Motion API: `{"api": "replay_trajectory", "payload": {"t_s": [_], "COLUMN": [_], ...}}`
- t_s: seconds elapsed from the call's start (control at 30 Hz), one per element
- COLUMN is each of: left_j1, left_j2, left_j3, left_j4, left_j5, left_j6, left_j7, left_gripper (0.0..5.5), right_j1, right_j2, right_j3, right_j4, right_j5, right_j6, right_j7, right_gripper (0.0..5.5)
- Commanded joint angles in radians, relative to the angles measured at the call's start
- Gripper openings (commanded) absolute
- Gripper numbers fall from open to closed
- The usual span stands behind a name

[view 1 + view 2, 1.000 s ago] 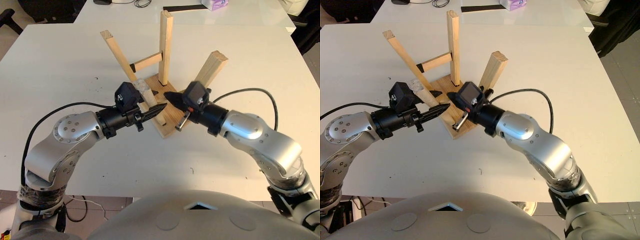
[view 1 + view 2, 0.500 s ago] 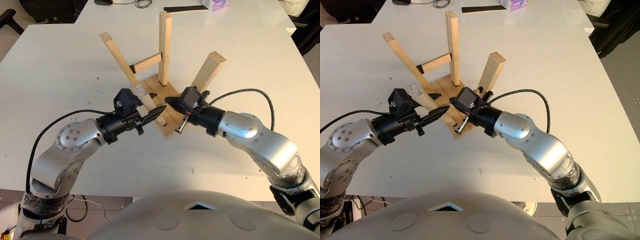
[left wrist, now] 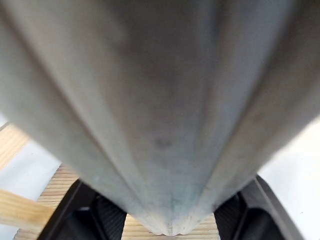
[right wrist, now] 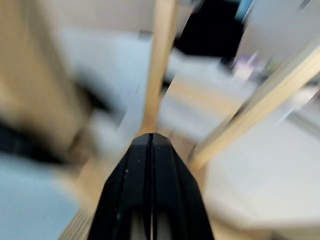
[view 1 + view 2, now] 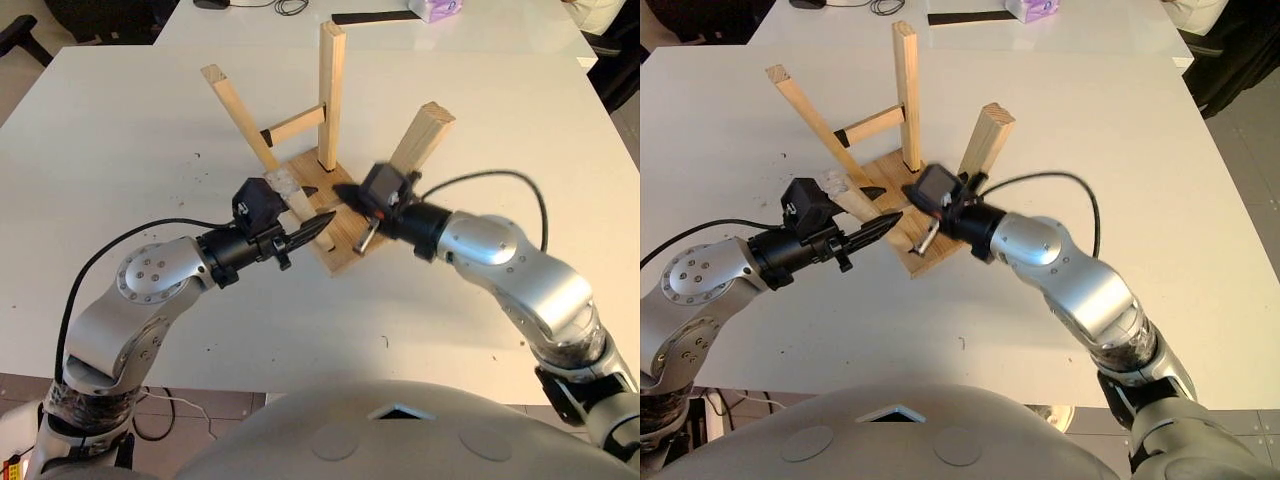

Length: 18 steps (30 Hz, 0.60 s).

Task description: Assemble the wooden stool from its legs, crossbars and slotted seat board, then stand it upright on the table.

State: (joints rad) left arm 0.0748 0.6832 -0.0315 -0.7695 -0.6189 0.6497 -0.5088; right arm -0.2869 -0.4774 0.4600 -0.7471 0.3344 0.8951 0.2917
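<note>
Black fingers of the left gripper (image 5: 322, 221) are part open around a leg, tip over the seat board (image 5: 342, 252); the right gripper (image 5: 342, 192), closed and empty, hangs near the board's middle; behind, one upright leg (image 5: 331, 95) and two leaning legs (image 5: 237, 112) rise from the board, flat on the white table (image 5: 120, 130); a crossbar (image 5: 297, 125) joins two.

You have pale, straight-grained wood on the seat board (image 5: 345, 252) and legs (image 5: 331, 95), and a black end on the pale crossbar (image 5: 298, 124). Your left gripper (image 5: 322, 222) and right gripper (image 4: 151, 146) are black, the arms (image 5: 150, 285) silver-grey with black cables (image 5: 500, 178). The table (image 5: 120, 130) is white, flecked with dark specks
</note>
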Motion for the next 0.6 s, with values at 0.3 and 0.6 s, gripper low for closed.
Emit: {"api": "replay_trajectory", "payload": {"t_s": [0.3, 0.6], "left_j1": [-0.013, -0.001], "left_j2": [0.092, 0.179], "left_j3": [-0.066, -0.046], "left_j4": [0.094, 0.197], "left_j5": [-0.004, 0.024], "left_j6": [0.157, -0.022], "left_j7": [-0.034, -0.266], "left_gripper": [2.04, 2.04], "right_j1": [-0.247, -0.185], "right_j2": [0.184, -0.201], "right_j3": [-0.632, -0.653], "right_j4": [0.042, 0.555], "right_j5": [0.453, 0.070], "right_j6": [-0.039, -0.275], "right_j7": [-0.018, 0.101], "right_gripper": [0.00, 0.00]}}
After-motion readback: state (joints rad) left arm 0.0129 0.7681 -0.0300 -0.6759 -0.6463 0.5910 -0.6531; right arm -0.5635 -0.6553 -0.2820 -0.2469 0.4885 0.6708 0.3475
